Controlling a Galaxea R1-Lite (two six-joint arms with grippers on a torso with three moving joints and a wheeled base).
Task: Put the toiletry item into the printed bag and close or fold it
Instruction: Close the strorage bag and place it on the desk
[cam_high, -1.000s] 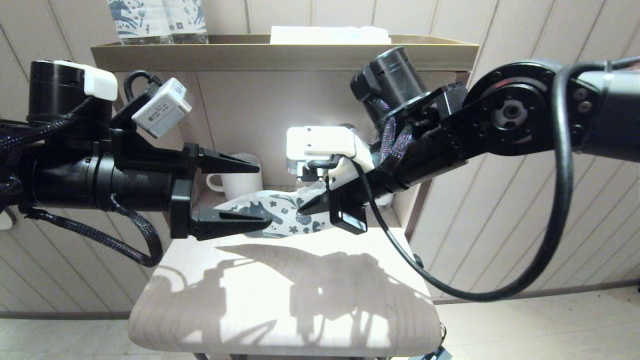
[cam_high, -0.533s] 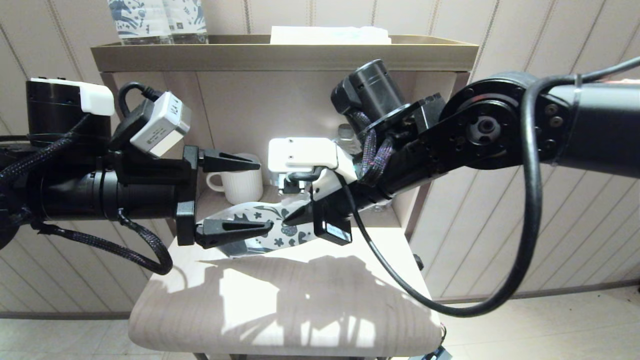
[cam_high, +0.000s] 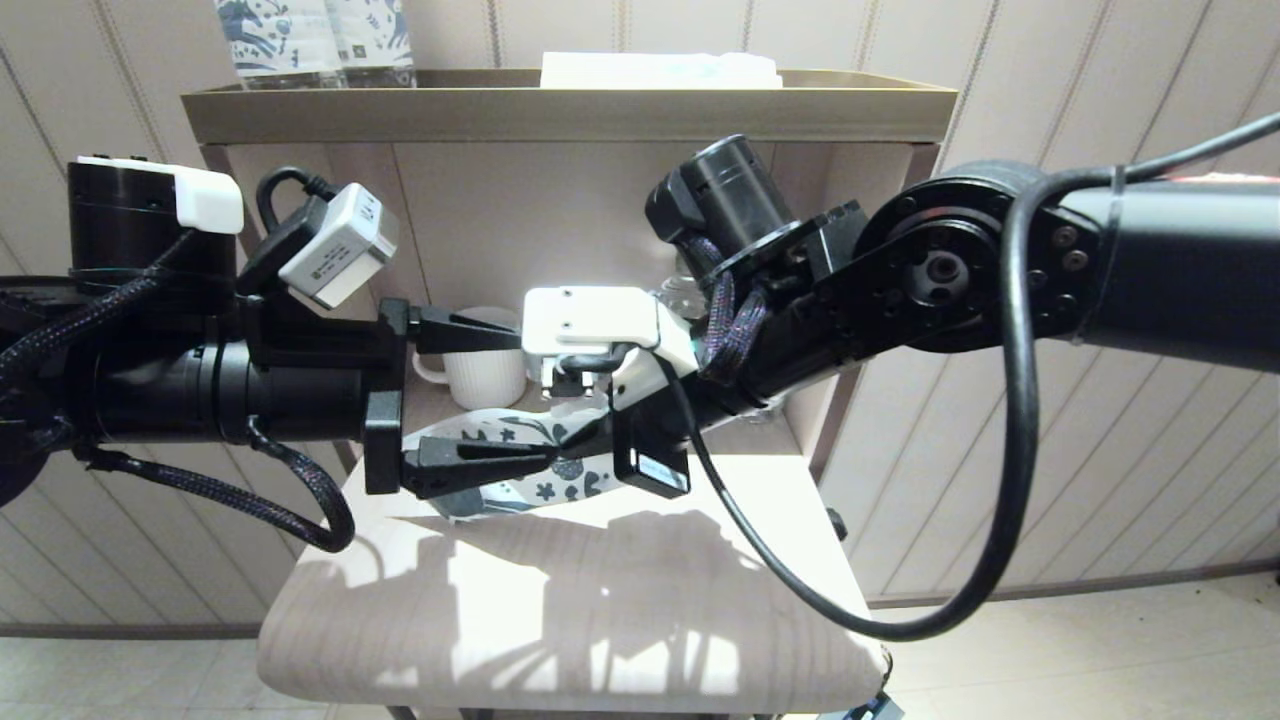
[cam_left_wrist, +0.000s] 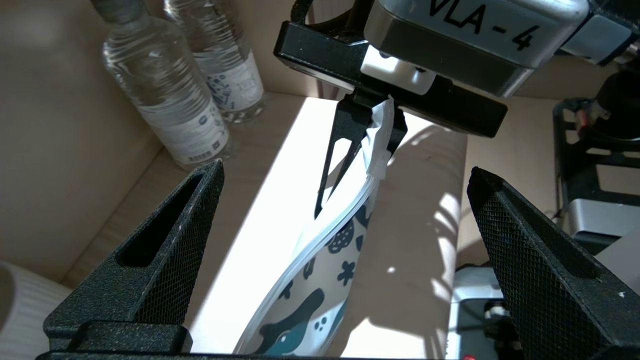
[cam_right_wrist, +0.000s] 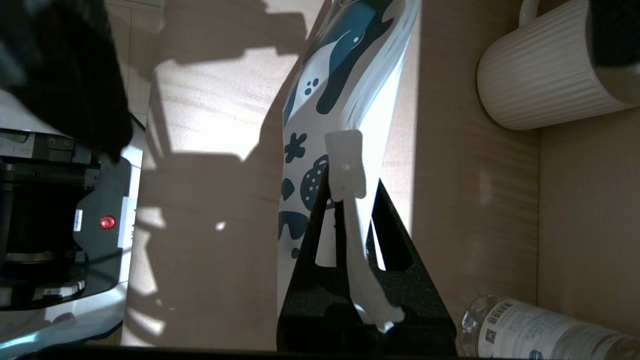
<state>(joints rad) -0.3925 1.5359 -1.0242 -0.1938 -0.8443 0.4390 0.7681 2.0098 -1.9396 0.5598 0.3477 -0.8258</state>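
The printed bag, white with dark blue horse and flowers, hangs slanted just above the wooden table top. My right gripper is shut on one end of it; in the right wrist view the bag's white end flap sticks out between the closed fingers of this gripper. My left gripper stands open, its two fingers straddling the bag's other half without touching it. The toothbrush is not in view in any frame.
A white ribbed mug and clear water bottles stand in the shelf alcove behind the bag. The upper tray carries two horse-labelled bottles and a flat white packet. The table's front half lies in arm shadows.
The right gripper has carried the bag leftward and lower, toward the left gripper. The left arm has shifted slightly right, so the bag now reaches deeper between its open fingers.
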